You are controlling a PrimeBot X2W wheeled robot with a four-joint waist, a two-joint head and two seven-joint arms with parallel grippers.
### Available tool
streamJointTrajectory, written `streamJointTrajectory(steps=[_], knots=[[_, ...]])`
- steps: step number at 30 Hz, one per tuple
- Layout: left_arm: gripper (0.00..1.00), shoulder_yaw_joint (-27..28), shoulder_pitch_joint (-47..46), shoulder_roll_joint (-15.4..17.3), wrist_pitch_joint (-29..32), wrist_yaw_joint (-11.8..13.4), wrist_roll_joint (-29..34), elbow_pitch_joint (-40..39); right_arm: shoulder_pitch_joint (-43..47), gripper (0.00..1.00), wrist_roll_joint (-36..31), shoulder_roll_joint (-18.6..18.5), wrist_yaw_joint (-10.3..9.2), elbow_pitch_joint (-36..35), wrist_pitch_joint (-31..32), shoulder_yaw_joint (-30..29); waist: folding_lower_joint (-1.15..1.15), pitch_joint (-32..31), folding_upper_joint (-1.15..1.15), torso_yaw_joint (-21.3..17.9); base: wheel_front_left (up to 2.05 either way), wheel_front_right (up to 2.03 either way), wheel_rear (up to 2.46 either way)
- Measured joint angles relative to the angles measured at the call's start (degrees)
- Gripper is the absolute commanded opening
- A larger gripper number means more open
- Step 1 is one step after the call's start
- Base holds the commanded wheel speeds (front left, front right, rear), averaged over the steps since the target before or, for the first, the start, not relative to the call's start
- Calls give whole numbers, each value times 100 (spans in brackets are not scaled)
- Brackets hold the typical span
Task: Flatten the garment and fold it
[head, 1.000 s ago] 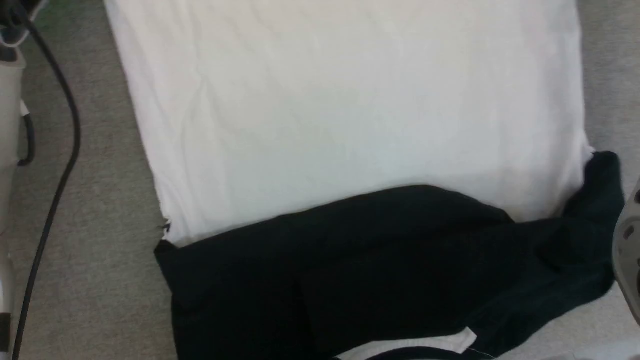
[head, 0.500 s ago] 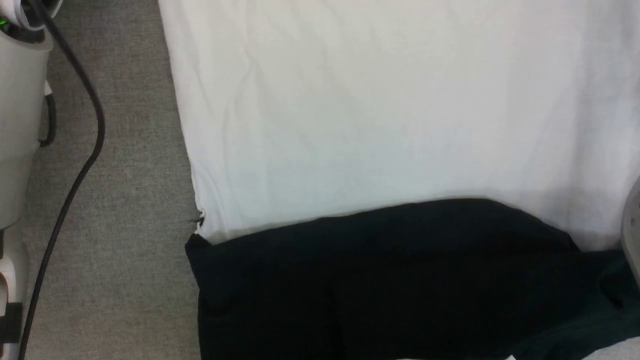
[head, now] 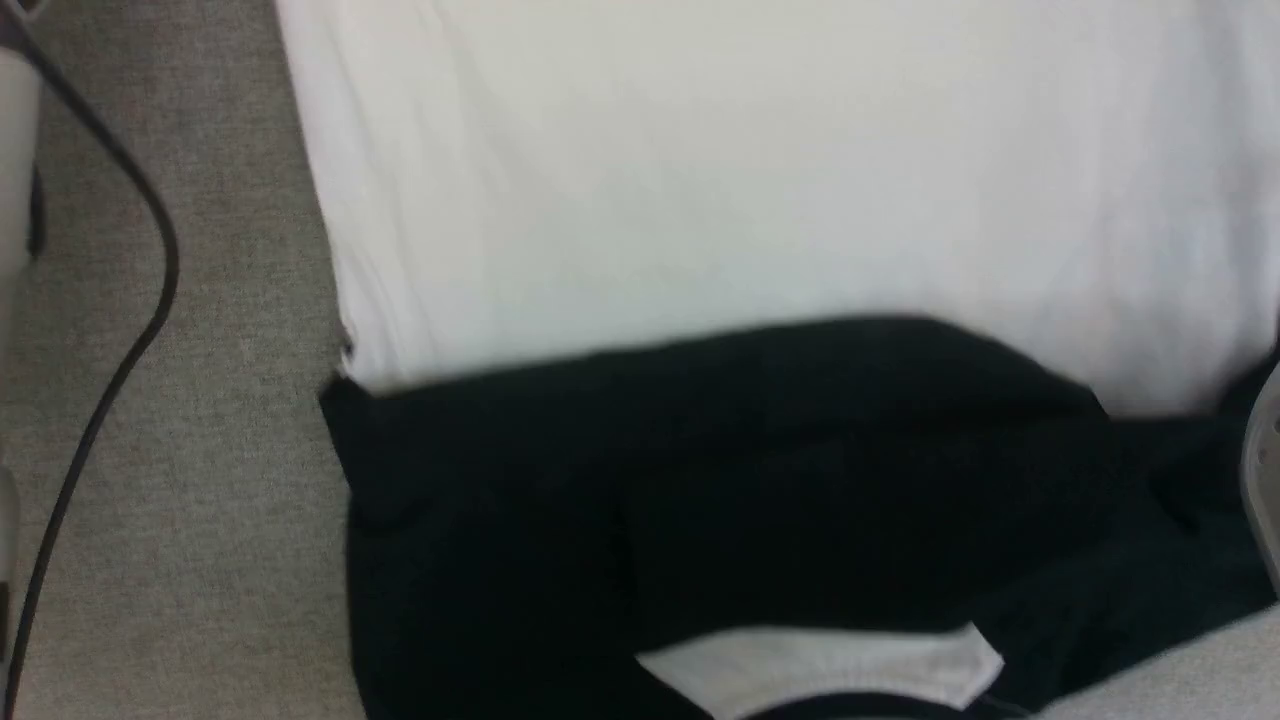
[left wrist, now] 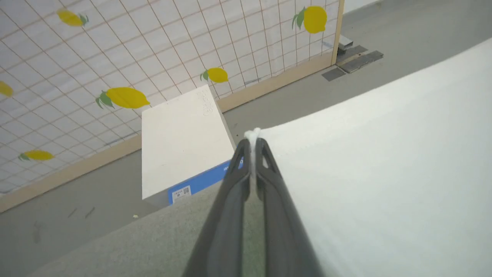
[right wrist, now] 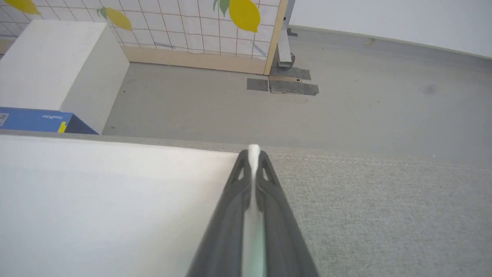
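The garment [head: 760, 170] lies spread on a grey fabric surface, its large white panel toward the far side and its black upper part [head: 720, 500] bunched toward me. A white patch peeks from the black folds at the bottom. In the left wrist view my left gripper [left wrist: 251, 143] is shut on a white corner of the garment [left wrist: 384, 173]. My right gripper [right wrist: 253, 153] is likewise shut on the opposite white corner of the garment [right wrist: 107, 200], fabric pinched between its fingertips.
A black cable [head: 130, 330] runs down the grey surface [head: 180, 560] at the left. Beyond the surface's edge stand a white and blue box [left wrist: 180, 154], a lemon-patterned partition [left wrist: 115, 50] and a grey floor [right wrist: 384, 100].
The head camera has shifted, so the whole picture moved. Whether a gripper closed cannot be seen in the earlier head frames.
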Motion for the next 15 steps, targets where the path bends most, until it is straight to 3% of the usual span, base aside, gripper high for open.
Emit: streamJointTrajectory(steps=[3, 9, 15], knots=[[0, 31, -124, -1, -603, 180, 246, 159, 2, 0, 62, -46, 1, 76, -471, 60, 0, -86, 0, -33, 0, 0, 0], [0, -23, -105, -45, -1279, 212, 289, 543, 186, 0, 431, -174, 2, 224, -1256, 322, 0, -358, 0, -61, 0, 0, 0], [0, 24, 514, -78, -2073, 209, 133, 570, 946, 0, 950, -530, 1, -48, -2060, 1123, 0, -823, 0, -53, 0, 0, 0]])
